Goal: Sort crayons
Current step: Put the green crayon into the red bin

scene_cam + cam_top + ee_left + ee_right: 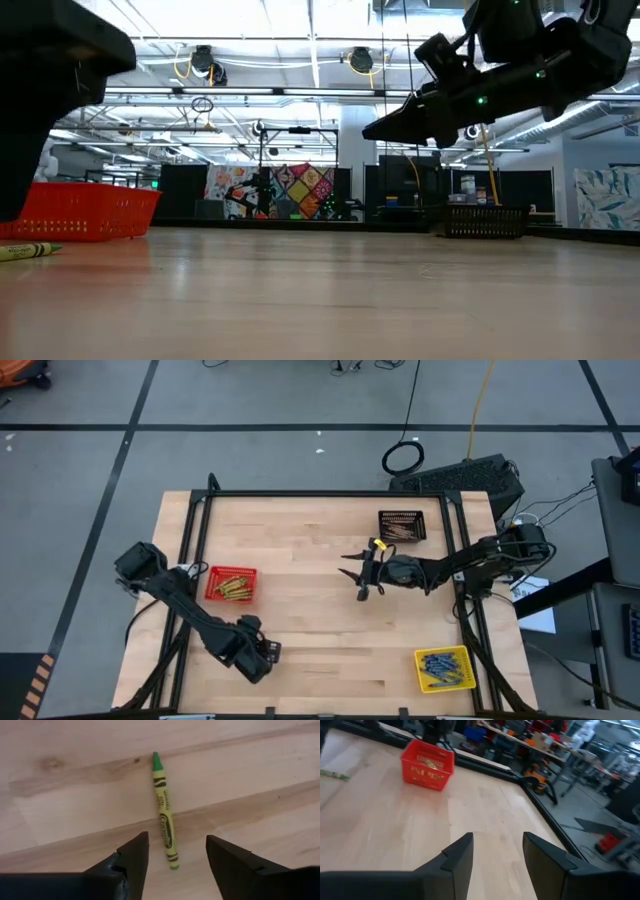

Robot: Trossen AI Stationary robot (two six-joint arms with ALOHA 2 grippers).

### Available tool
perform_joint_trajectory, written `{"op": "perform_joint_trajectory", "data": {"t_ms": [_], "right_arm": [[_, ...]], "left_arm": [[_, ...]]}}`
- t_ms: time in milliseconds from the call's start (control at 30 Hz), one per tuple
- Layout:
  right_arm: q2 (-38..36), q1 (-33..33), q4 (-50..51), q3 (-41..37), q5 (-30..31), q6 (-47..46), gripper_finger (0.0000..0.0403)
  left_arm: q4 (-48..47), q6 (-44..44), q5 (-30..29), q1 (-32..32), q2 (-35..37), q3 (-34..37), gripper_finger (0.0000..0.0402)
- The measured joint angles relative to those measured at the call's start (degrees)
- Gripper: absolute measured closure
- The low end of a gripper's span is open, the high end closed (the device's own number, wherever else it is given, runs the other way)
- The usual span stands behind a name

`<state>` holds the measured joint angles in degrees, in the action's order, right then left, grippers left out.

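Observation:
A green-tipped crayon (pixel 164 812) with a yellow-green wrapper lies flat on the wooden table; the low view shows it (pixel 25 250) at the left. My left gripper (pixel 177 839) points down over it near the table's front left (pixel 268 653), open, one finger on each side of the crayon's blunt end, not touching it. My right gripper (pixel 350 568) hangs level above the table's middle, open, with nothing between its fingers (pixel 497 842). Yellow crayons lie in the red basket (pixel 231 584), blue ones in the yellow basket (pixel 445 668).
A black mesh basket (pixel 401 526) stands at the far right of the table and holds some crayons. A black frame (pixel 300 493) runs round the table's edges. Bare wood lies between the baskets.

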<state>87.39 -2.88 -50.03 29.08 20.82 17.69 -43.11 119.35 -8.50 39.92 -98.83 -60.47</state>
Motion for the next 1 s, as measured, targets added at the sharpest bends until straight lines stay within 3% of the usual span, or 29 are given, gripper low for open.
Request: {"op": "perform_joint_trajectory", "data": {"t_ms": [167, 467, 633, 767, 1000], "right_arm": [[0.00, 2.97, -1.51, 0.00, -4.60, 0.61, 0.0248], [0.00, 5.17, -2.18, 0.02, -4.62, -2.96, 0.0248], [0.00, 5.14, -1.85, 0.02, -4.66, -4.96, 0.0248], [0.00, 5.06, -1.53, 0.02, -4.66, -5.03, 0.0248], [0.00, 5.06, -1.57, 0.02, -4.60, -5.03, 0.0248]], "left_arm": [[0.40, -0.21, -0.06, -1.54, -2.17, 0.00, 0.0244], [0.72, -10.17, 5.34, -4.11, -4.54, 1.59, 0.0327], [0.44, -22.82, 6.95, -5.93, -3.46, 1.68, 0.0391], [-0.85, -33.75, 7.06, -7.72, -0.89, 2.01, 0.0392], [-14.44, -56.34, 2.49, -11.27, 9.09, -3.95, 0.0398]]}}
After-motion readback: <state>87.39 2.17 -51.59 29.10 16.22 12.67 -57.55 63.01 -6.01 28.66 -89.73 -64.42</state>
